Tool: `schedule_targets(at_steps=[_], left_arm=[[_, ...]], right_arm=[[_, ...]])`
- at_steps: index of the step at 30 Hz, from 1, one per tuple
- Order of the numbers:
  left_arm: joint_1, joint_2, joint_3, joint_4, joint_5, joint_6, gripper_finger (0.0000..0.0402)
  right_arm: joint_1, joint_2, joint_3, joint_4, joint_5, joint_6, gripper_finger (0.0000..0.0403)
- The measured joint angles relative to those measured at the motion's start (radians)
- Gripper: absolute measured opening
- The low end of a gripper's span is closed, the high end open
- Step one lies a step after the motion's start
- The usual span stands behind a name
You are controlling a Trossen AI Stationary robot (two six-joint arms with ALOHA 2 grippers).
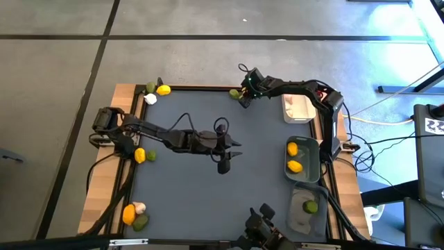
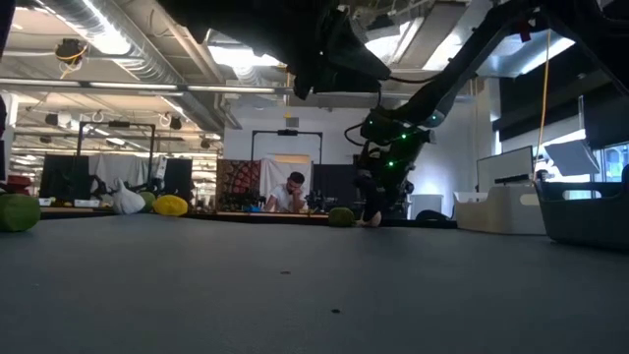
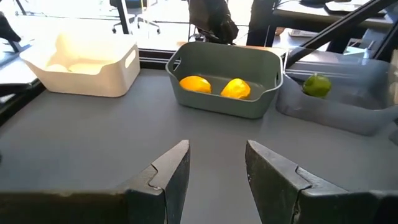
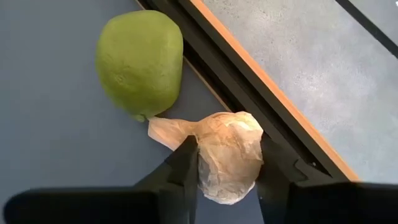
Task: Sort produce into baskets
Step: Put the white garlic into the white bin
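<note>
My right gripper (image 4: 227,171) has its fingers pressed on one garlic bulb (image 4: 229,163) at the surface's far edge, its papery tail pointing at ten o'clock toward one lime (image 4: 139,60) just beside it; my left gripper (image 3: 214,180) hangs half-open and empty mid-surface; two lemons (image 3: 214,87) sit in the grey-green basket (image 3: 225,107).

Garlic bulb (image 4: 229,155): papery, pale, touching a green lime (image 4: 140,60) at the mat's far edge. White basket (image 3: 87,65): apparently garlic. Grey-green basket (image 3: 227,81): two lemons. Translucent basket (image 3: 348,106): one lime.
</note>
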Motion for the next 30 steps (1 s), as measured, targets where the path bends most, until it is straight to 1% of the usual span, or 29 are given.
schedule_targets(at_steps=[3,8,13,16,20,23,26,30], left_arm=[[0.008,0.0,0.0,-0.001,-0.001,0.032,0.015],[0.023,0.0,0.0,-0.008,-0.002,0.094,0.015],[0.04,0.0,0.0,-0.008,-0.003,0.151,0.015],[0.054,0.0,0.0,-0.008,-0.003,0.183,0.015],[0.072,0.0,0.0,-0.015,-0.003,0.167,0.015],[0.09,0.0,0.0,-0.032,-0.003,0.212,0.015],[0.107,0.0,0.0,-0.043,-0.003,0.237,0.015],[0.118,0.0,0.0,-0.051,-0.003,0.219,0.015]], right_arm=[[0.0,0.0,0.0,0.004,0.004,-0.009,0.0103],[0.0,-0.002,0.0,0.0,0.004,-0.013,0.0122],[0.0,-0.062,0.0,-0.037,0.01,-0.021,0.0121],[0.0,-0.116,0.0,-0.085,0.035,-0.041,0.0121],[0.0,-0.203,0.0,-0.151,0.051,-0.043,0.0126],[0.0,-0.275,0.0,-0.222,0.071,-0.043,0.0127],[0.0,-0.363,0.0,-0.323,0.117,-0.043,0.0128],[0.0,-0.489,-0.005,-0.494,0.208,-0.042,0.0128]])
